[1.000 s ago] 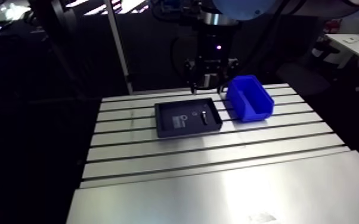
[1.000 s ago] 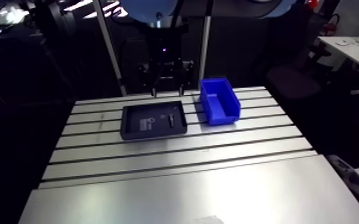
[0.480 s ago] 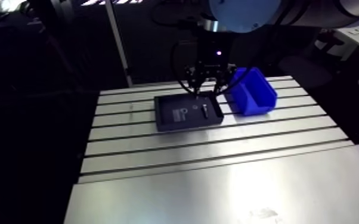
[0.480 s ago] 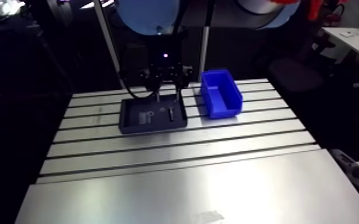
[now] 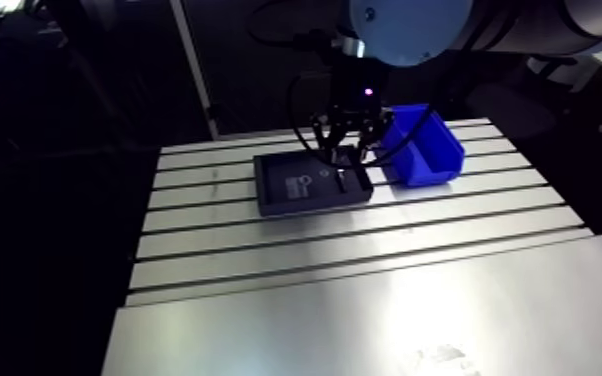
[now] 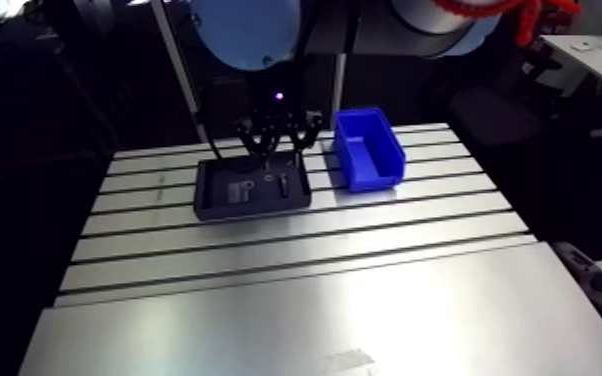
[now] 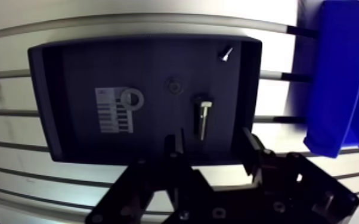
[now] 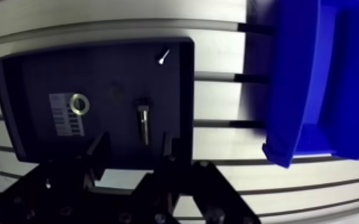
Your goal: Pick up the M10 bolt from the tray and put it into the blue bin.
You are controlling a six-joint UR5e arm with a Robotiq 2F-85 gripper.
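You have a black tray [image 7: 68,77] on a silver counter [image 5: 365,300] striped with dark slots, beside a bright blue bin [image 7: 337,77]. In the tray you see a silvery bolt [image 7: 202,118], a pale ring [image 7: 133,99] and a white label [image 7: 111,110] ruled with grey lines. The claw [image 7: 209,143] is black.

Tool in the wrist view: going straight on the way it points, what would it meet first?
Probably the bolt, lying in the black tray just ahead of the open tool; depth is unclear.
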